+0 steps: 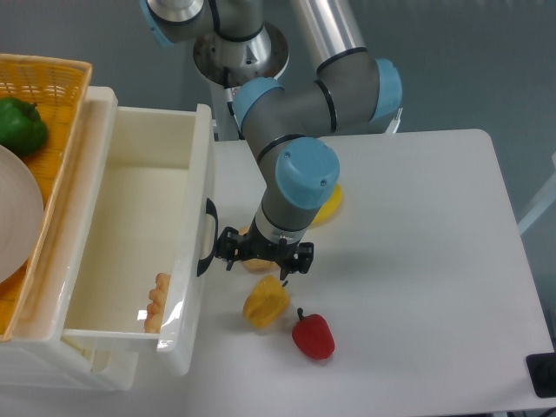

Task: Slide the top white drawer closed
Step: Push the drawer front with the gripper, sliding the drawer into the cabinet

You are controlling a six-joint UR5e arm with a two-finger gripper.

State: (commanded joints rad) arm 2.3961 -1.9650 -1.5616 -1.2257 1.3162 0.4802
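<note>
At frame left the top white drawer (130, 234) stands open, its black handle (207, 248) just beside the gripper (263, 254), which hangs from the arm (291, 165) bent down at centre, jaws' state unclear.

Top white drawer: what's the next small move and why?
Probably keep pushing left. The gripper sits at the black handle of the top white drawer, which is still well out of the cabinet, its interior exposed.
</note>
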